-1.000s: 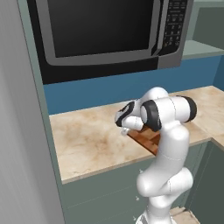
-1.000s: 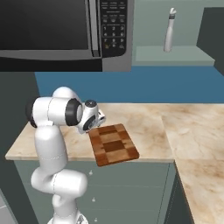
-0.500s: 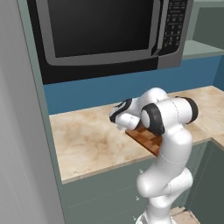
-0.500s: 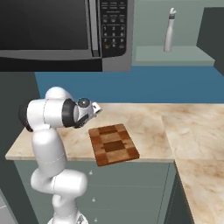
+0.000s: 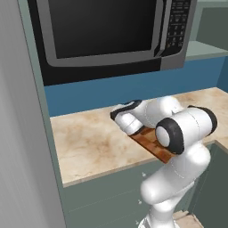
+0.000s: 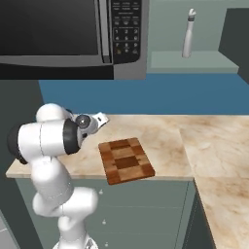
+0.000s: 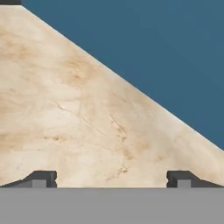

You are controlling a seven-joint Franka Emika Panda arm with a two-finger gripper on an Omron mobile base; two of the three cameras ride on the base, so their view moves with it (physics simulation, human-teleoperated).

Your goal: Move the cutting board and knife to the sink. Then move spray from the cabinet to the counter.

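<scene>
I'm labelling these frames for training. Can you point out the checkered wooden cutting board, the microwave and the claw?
Checkered wooden cutting board (image 6: 126, 160): right base view, middle of its top face.
Black microwave with silver trim (image 5: 98, 26): left base view, door glass.
Claw (image 7: 111, 179): hand view, midway between the open fingertips.

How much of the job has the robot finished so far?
Nothing looks done yet. The cutting board lies flat on the counter, overhanging its front edge. The gripper is open and empty, pointing at bare counter beside the board. Left: board and knife to the sink, then the spray out of the cabinet.
</scene>
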